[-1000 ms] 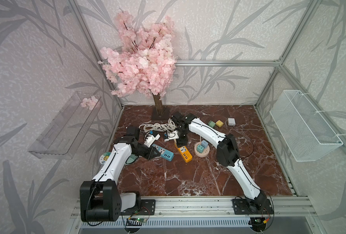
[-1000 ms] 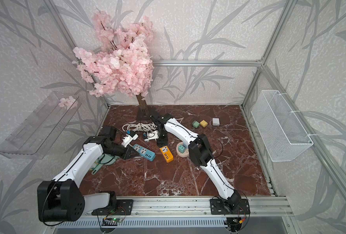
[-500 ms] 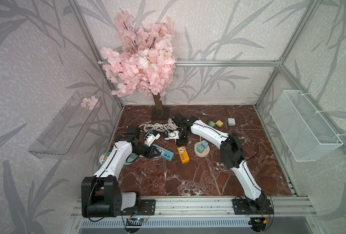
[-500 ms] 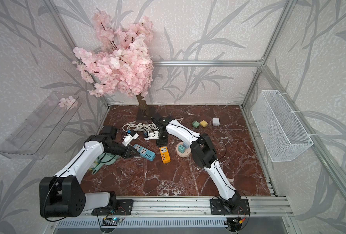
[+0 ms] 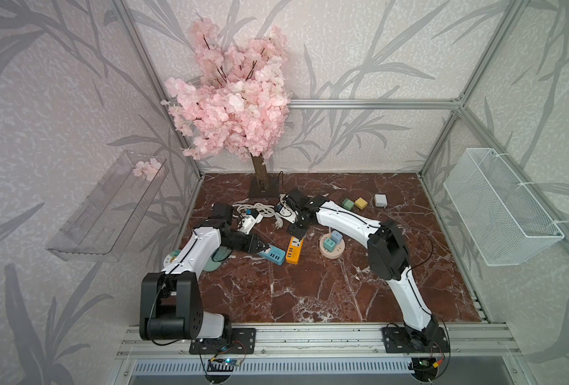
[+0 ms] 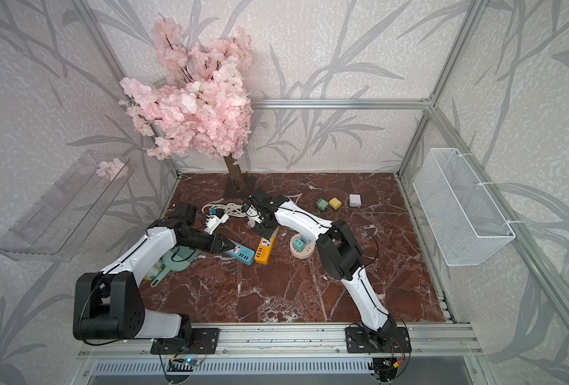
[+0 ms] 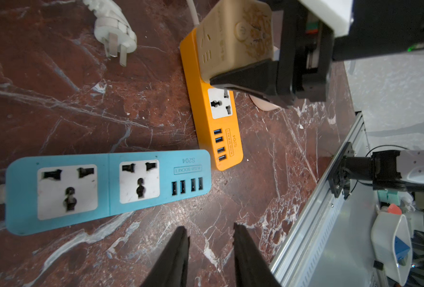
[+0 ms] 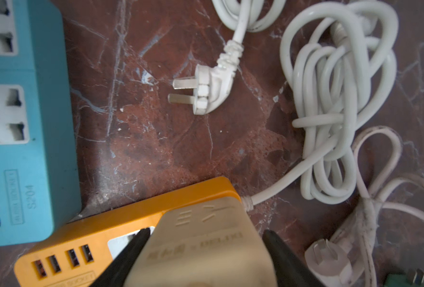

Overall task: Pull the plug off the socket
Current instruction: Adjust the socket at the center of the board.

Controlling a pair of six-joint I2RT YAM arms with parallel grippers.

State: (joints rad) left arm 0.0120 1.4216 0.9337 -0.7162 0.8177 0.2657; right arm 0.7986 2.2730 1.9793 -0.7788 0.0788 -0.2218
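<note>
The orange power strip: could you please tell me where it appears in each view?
Top view: orange power strip, mid-floor.
Top view: same strip, mid-floor.
Left wrist: strip partly under the beige adapter.
Right wrist: strip partly under that adapter.
Shared landmark: blue power strip alongside.

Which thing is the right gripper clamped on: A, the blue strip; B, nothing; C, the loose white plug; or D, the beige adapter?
D: in the right wrist view, the right gripper closes on both sides of the beige adapter, over the orange strip.
</note>
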